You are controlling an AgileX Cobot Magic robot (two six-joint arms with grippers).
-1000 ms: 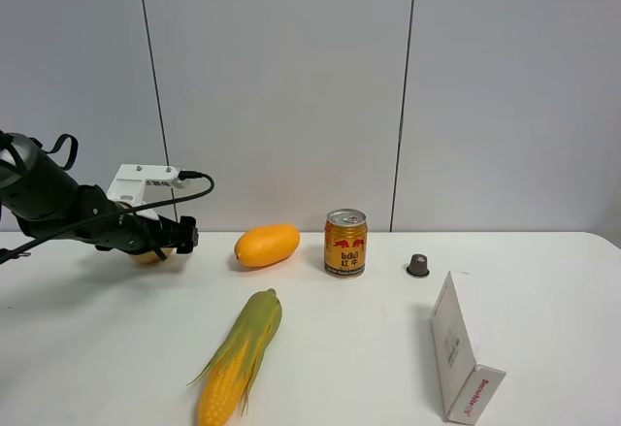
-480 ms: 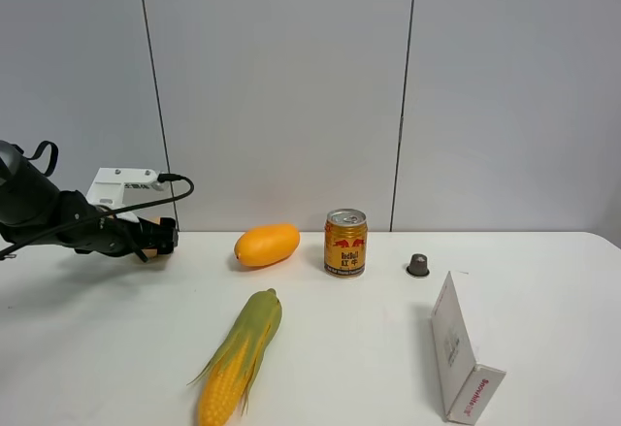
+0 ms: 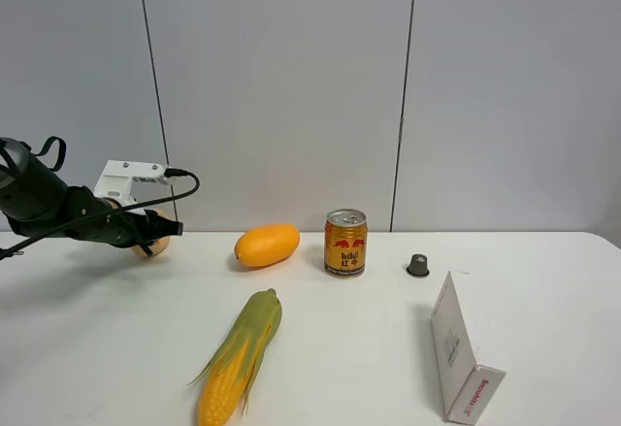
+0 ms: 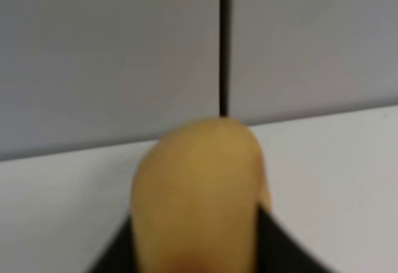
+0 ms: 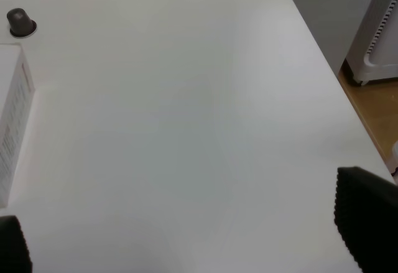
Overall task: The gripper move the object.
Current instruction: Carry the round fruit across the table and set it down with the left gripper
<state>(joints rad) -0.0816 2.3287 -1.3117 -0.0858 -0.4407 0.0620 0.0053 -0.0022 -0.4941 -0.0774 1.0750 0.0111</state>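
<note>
The high camera stands at the near side, facing the far wall [image 3: 281, 86] and tilted slightly down over the whole surface [image 3: 543, 290]. The left wrist camera faces the same wall from very close behind the object [image 4: 196, 192], sharing it and the dark wall seam [image 4: 223, 43] with the high view. The right wrist camera looks down on the surface's right end, sharing the capsule [image 5: 19, 22] and white box [image 5: 11, 117] with the high view.
</note>
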